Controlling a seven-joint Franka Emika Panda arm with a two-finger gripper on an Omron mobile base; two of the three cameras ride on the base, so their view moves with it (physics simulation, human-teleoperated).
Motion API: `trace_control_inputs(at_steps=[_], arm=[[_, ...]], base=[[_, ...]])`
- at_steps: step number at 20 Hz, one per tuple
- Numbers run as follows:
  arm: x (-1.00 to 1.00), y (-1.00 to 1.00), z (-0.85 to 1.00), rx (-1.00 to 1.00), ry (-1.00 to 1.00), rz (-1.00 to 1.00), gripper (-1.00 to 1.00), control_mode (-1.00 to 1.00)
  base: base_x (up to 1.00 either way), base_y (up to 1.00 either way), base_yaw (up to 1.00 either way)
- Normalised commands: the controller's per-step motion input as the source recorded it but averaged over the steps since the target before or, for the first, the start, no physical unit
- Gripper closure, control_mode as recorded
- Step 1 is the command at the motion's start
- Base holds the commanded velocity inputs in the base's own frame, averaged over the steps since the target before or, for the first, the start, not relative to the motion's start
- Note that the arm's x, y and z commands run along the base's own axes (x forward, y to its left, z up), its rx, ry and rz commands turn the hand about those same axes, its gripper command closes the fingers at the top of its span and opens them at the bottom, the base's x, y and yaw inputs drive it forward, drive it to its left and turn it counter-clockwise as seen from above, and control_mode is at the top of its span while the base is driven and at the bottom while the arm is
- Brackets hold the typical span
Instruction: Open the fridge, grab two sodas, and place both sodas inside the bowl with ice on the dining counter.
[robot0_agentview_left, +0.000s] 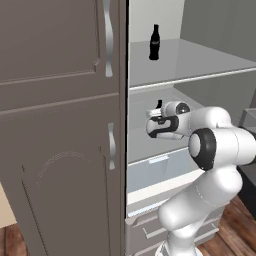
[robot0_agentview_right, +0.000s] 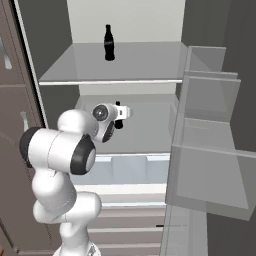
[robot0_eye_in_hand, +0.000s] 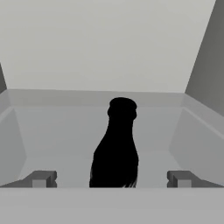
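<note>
Jaws (robot0_eye_in_hand: 112, 179) stand wide open in the hand view, one soda (robot0_eye_in_hand: 115, 151) upright between the fingertips (robot0_eye_in_hand: 40, 179) but untouched, at frame centre. No label reads on it. Second soda (robot0_agentview_left: 154, 43) stands on the fridge's (robot0_agentview_right: 125, 60) top shelf, upper middle of both base views. Door open at right.

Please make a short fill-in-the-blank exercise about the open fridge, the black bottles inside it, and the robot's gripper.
1. The door of the tall light-grey fridge stands ____.
2. One small black cola-style bottle stands on the shelf ____ the shelf that the arm reaches over.
3. The second black bottle stands upright between the two dark fingertips of the gripper, whose jaws are ____.
4. The number of black bottles in the fridge is ____.

Missing words: open; above; open; two
</note>
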Motion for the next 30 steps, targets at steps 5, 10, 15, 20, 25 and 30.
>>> trace_control_inputs(at_steps=[5,10,15,20,25,30], arm=[[0.08,-0.04,-0.02,0.00,0.01,0.00,-1.00,-1.00],[0.11,-0.01,-0.03,0.00,0.02,0.00,-1.00,-1.00],[0.17,0.00,-0.07,0.00,0.03,0.00,-1.00,-1.00],[0.20,0.00,-0.04,0.00,0.04,0.00,-1.00,-1.00],[0.23,0.00,-0.02,0.00,0.04,0.00,1.00,-1.00],[0.16,0.00,-0.13,0.00,0.06,0.00,1.00,-1.00]], base=[[0.00,0.00,0.00],[0.00,0.00,0.00],[0.00,0.00,0.00],[0.00,0.00,0.00],[0.00,0.00,0.00],[0.00,0.00,0.00]])
